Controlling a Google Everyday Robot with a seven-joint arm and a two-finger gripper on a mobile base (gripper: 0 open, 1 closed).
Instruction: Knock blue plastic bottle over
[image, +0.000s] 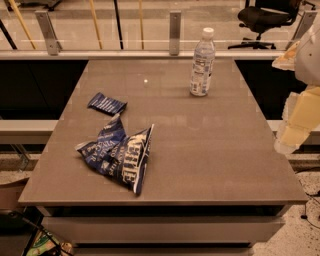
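Observation:
The blue plastic bottle (202, 62) stands upright near the far edge of the grey table (210, 150), a clear bottle with a white cap and a pale blue-and-white label. My gripper (295, 122) is a pale blurred shape at the right edge of the view, beside the table's right side and well to the right and nearer than the bottle. It touches nothing.
A dark blue snack bag lies crumpled at the front left of the table, and a smaller one (106, 104) lies behind it. A glass railing (175, 30) runs behind the table. An office chair (262, 20) stands beyond it.

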